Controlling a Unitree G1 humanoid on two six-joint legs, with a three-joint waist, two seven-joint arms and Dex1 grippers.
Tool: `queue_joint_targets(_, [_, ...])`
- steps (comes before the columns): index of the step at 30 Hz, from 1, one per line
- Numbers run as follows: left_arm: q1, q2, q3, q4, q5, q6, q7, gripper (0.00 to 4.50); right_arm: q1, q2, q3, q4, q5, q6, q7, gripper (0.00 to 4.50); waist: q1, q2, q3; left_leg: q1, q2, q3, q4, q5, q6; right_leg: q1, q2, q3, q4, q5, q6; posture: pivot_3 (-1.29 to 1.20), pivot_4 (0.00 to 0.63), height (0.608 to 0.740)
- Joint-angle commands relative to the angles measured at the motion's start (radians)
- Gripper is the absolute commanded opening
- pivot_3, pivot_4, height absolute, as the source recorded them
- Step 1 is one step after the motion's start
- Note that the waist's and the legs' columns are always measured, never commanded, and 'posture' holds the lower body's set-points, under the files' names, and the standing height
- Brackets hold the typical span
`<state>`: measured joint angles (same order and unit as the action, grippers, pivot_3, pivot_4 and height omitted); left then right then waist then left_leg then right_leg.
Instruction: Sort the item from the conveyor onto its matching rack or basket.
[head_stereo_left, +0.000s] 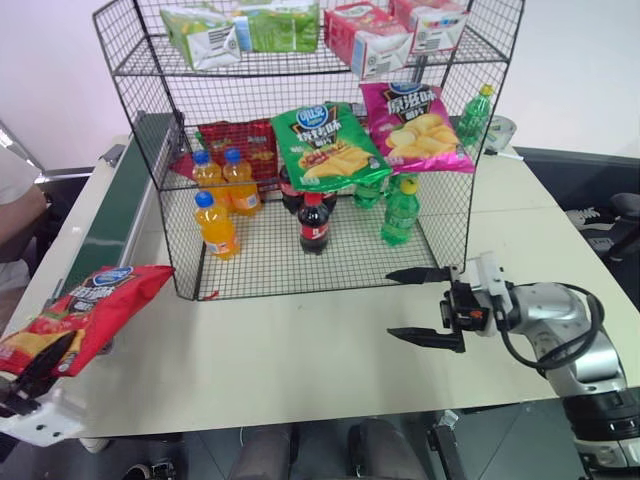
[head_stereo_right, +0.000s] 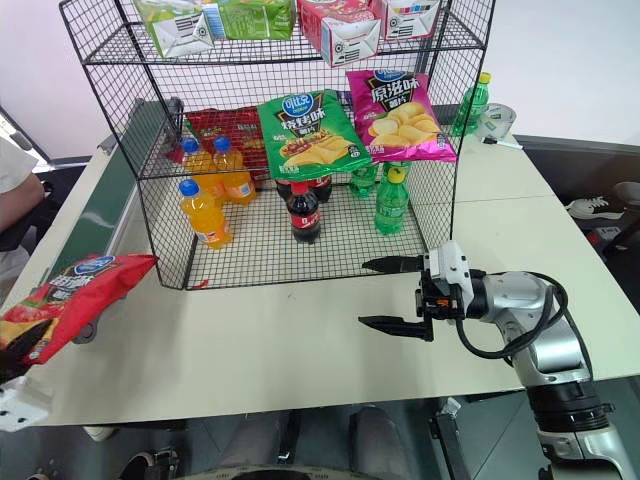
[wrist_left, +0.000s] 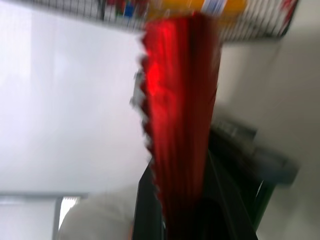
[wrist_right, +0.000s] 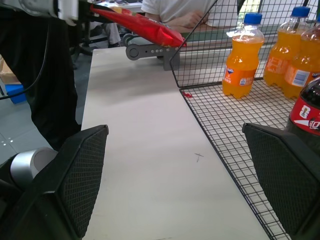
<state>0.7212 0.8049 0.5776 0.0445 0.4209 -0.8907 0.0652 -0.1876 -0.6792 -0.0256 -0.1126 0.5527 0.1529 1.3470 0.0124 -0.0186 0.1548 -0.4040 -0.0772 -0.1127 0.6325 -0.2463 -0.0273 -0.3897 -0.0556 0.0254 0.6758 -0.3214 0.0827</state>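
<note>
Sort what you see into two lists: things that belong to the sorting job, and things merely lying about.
Job: red chip bag, left claw, conveyor, black wire rack.
Lying about: green chip bag, magenta chip bag, orange bottles, cola bottle.

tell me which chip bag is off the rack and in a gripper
The red chip bag with the blue logo: the left gripper is shut on its lower end, holding it beside the conveyor. The green bag and magenta bag sit on the rack.
</note>
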Motion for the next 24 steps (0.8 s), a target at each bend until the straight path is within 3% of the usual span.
queue_joint_targets(1, [0.031, 0.007, 0.068, -0.169, -0.099, -0.022, -0.083, 0.04, -0.015, 0.000, -0.013, 0.006, 0.003, -0.024, 0.014, 4.50, 0.000, 0.000, 0.000, 0.000, 0.000, 0.000, 0.000, 0.000, 0.000, 0.000, 0.000, 0.000, 0.000, 0.000, 0.000, 0.00, 0.150, 0.740])
queue_joint_targets(10, [0.123, -0.062, 0.110, -0.447, -0.253, 0.001, -0.288, 0.04, -0.025, -0.003, -0.030, 0.047, 0.015, -0.033, 0.034, 4.50, -0.008, 0.002, 0.001, 0.000, 0.000, 0.001, 0.000, 0.000, 0.000, 0.000, 0.000, 0.000, -0.001, 0.000, 0.000, 0.00, 0.150, 0.740])
queue_joint_targets(16, [0.042, -0.084, 0.159, -0.378, -0.319, 0.138, -0.348, 0.04, -0.016, 0.001, -0.034, 0.047, 0.009, -0.044, 0.028, 4.50, 0.001, 0.004, 0.001, 0.001, 0.002, 0.001, 0.000, 0.000, 0.000, 0.003, 0.000, -0.003, -0.002, 0.000, 0.000, 0.00, 0.150, 0.740])
queue_joint_targets(19, [0.044, -0.078, 0.107, -0.488, -0.359, 0.121, -0.415, 0.04, -0.018, -0.002, -0.032, 0.056, 0.004, -0.048, 0.031, 4.50, -0.002, 0.003, 0.001, 0.000, 0.002, 0.001, 0.001, 0.000, 0.000, 0.003, 0.000, -0.003, -0.003, 0.000, 0.000, 0.00, 0.150, 0.740])
queue_joint_targets(24, [0.018, -0.089, 0.069, -0.509, -0.354, 0.098, -0.480, 0.04, -0.022, -0.002, -0.032, 0.058, 0.001, -0.048, 0.029, 4.50, -0.002, 0.004, 0.001, 0.001, 0.003, 0.002, 0.000, 0.000, 0.000, 0.005, 0.000, -0.003, -0.006, 0.000, 0.000, 0.00, 0.150, 0.740])
